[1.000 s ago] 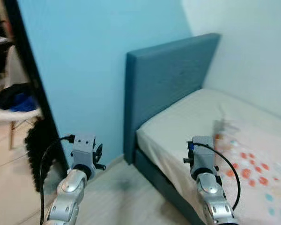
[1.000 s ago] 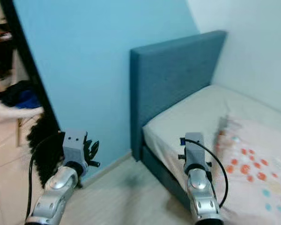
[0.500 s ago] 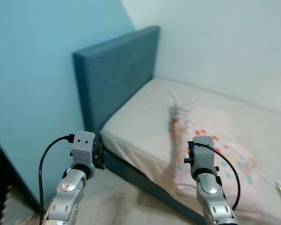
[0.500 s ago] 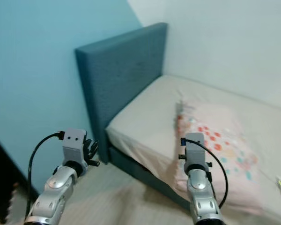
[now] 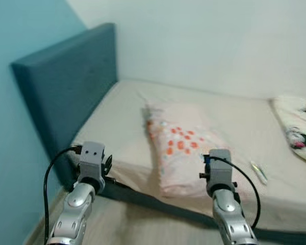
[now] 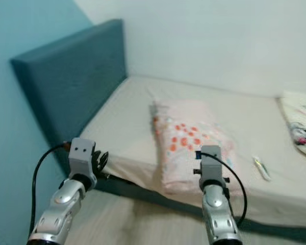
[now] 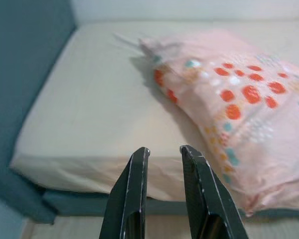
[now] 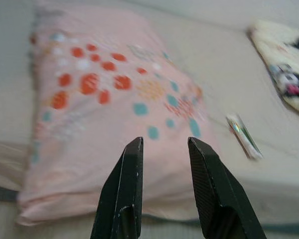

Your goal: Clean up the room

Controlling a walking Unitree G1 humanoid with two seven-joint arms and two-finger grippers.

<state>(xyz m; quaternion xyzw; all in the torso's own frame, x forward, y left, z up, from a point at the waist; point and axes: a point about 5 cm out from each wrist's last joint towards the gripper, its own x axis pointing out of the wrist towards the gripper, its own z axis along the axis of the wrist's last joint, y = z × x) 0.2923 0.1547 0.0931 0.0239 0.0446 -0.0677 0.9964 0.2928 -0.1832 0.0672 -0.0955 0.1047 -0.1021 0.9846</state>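
Note:
A pink pillow (image 5: 181,153) with orange and teal dots lies across the near side of a bed (image 5: 234,115) with a beige sheet. A small white packet (image 5: 259,172) lies on the sheet to the right of the pillow. A white printed blanket (image 5: 298,127) is bunched at the far right. My left gripper (image 7: 164,149) is open and hangs in front of the bed's near edge, left of the pillow. My right gripper (image 8: 164,142) is open too, held just before the pillow's near end. Nothing is between either pair of fingers.
A tall blue headboard (image 5: 61,97) stands at the bed's left end against a light blue wall (image 5: 15,30). A white wall (image 5: 204,41) runs behind the bed. Pale wood floor (image 5: 143,224) lies between me and the dark bed base.
The camera has swung to the right: the doorway and dark clutter on the left are gone and more of the bed has come into view. Both arms keep the same pose.

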